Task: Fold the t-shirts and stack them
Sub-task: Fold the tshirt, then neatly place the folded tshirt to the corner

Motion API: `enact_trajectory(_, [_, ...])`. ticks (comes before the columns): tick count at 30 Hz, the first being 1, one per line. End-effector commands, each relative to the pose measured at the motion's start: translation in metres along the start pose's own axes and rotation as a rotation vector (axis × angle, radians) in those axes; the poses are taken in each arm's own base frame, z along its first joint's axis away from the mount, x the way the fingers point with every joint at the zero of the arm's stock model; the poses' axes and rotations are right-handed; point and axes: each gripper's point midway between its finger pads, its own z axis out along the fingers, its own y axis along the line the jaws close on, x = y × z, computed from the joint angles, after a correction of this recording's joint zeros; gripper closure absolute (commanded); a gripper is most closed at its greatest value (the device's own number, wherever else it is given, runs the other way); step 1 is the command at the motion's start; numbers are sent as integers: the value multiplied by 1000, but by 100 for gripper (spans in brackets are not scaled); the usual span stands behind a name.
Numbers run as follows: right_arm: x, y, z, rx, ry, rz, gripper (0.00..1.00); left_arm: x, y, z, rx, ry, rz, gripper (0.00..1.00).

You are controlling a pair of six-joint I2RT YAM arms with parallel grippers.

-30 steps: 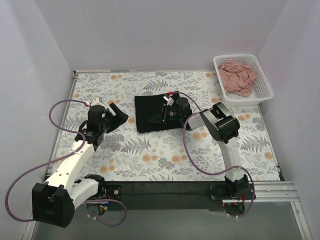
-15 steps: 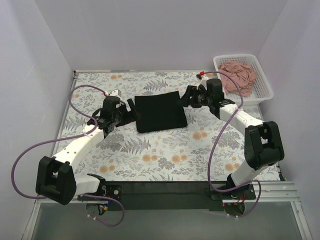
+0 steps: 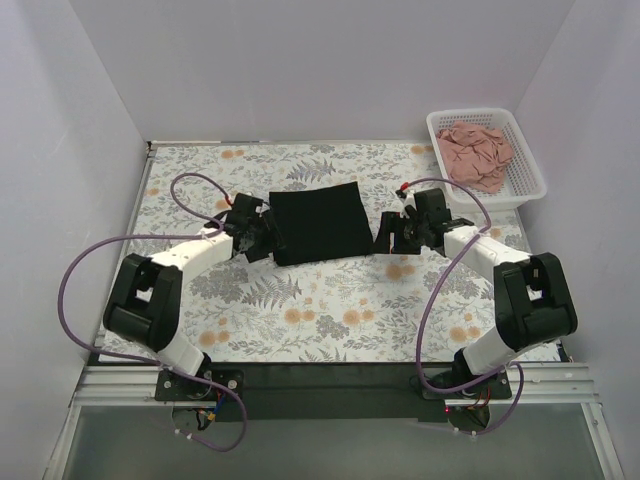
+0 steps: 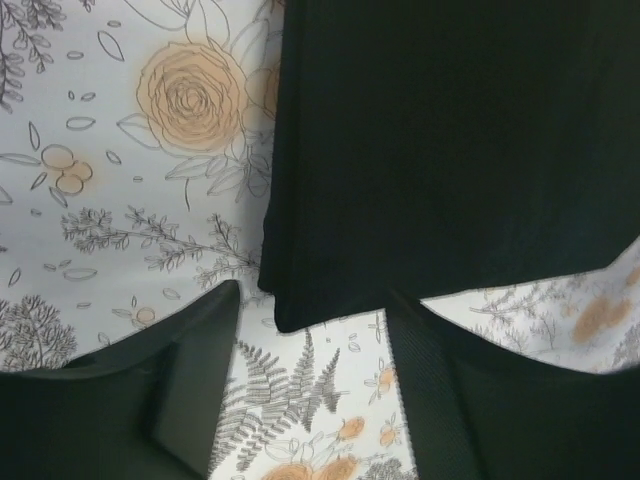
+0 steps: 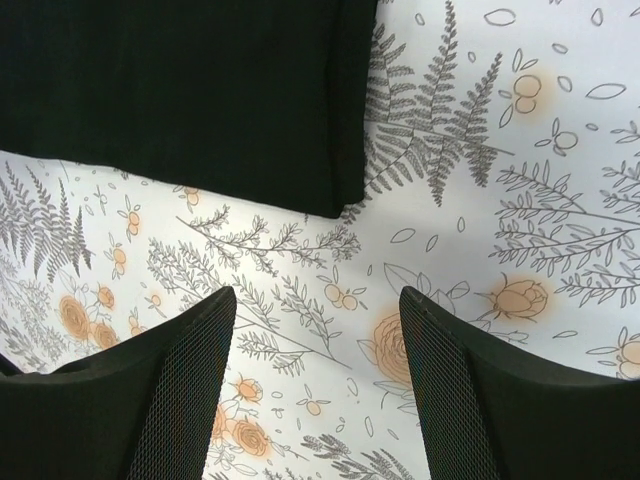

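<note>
Top: folded black t-shirt (image 3: 320,222) flat mid-table; pink t-shirt (image 3: 477,155) bunched in white basket (image 3: 533,172), far right.
Left wrist: left gripper (image 4: 312,300) jaws apart, straddling black shirt's corner; contact unclear.
Right wrist: right gripper (image 5: 315,300) jaws apart, empty, shirt corner just ahead.

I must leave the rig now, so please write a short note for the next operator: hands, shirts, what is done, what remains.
Left hand: open, empty, beside the near left corner of the folded black cloth t-shirt.
Right hand: open, empty, beside its near right corner.
Dusty-pink cloth t-shirt: crumpled in the white plastic lattice basket, far right.
Done: black t-shirt folded, flat on the floral table.
Left: fold the pink one, stack both.
</note>
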Motion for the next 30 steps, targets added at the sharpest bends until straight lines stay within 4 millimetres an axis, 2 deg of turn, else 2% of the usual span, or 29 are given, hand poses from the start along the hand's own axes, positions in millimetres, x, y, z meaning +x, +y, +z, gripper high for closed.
enact_trajectory(1, [-3,14,-10,-40,-32,-46,27,-14,-6,14,-25,-32,-61,47])
enact_trajectory(2, [-2,14,-11,-43,-31,-46,27,-19,-9,18,-25,-36,-75,50])
enact_trajectory(4, [-2,15,-12,-46,-36,-50,27,-15,-3,33,-63,-21,-86,55])
enact_trajectory(6, [-1,16,-13,-51,-37,-55,27,-17,-4,42,-75,-15,-95,68])
enact_trajectory(7, [-1,16,-14,-52,-39,-56,27,-12,2,49,-96,6,-101,75])
enact_trajectory(8, [-1,16,-15,-53,-40,-58,27,-13,4,51,-116,2,-109,88])
enact_trajectory(9, [0,17,-15,-56,-39,-59,27,-16,6,53,-133,-8,-126,95])
enact_trajectory(10, [0,17,-15,-57,-40,-61,27,-14,14,53,-174,-1,-128,100])
enact_trajectory(14, [-2,20,-16,-71,-46,-75,27,-42,58,44,-332,-72,-151,100])
enact_trajectory(15, [-2,20,-16,-73,-46,-75,27,-55,81,39,-375,-90,-190,100])
enact_trajectory(17, [-2,22,-17,-83,-50,-81,27,-71,109,30,-441,-117,-192,100])
enact_trajectory(18, [-3,23,-18,-89,-54,-84,27,-86,133,23,-489,-144,-227,100])
enact_trajectory(19, [-3,24,-18,-92,-55,-86,27,-93,144,18,-511,-144,-217,100])
enact_trajectory(20, [-2,25,-17,-100,-49,-86,27,-110,148,13,-512,-173,-227,98])
enact_trajectory(21, [-1,24,-17,-103,-45,-84,27,-122,163,7,-532,-191,-248,88])
enact_trajectory(22, [0,25,-17,-108,-43,-85,27,-131,167,3,-538,-208,-250,82])
enact_trajectory(23, [0,27,-18,-118,-43,-89,27,-149,175,-7,-542,-241,-261,73])
enact_trajectory(24, [1,28,-18,-121,-42,-89,27,-159,184,-14,-552,-261,-287,63])
enact_trajectory(25, [0,29,-20,-125,-48,-94,27,-164,186,-26,-561,-274,-295,42])
enact_trajectory(26, [0,29,-21,-128,-50,-94,27,-172,185,-35,-555,-303,-317,31])
enact_trajectory(27, [-1,32,-24,-133,-58,-101,27,-173,184,-42,-552,-317,-328,21])
enact_trajectory(28, [-2,33,-25,-138,-64,-101,27,-178,174,-59,-522,-357,-348,13])
enact_trajectory(29, [-4,35,-27,-146,-69,-106,27,-177,169,-67,-498,-376,-376,6])
enact_trajectory(30, [-5,37,-28,-154,-74,-109,27,-158,169,-64,-477,-356,-440,4])
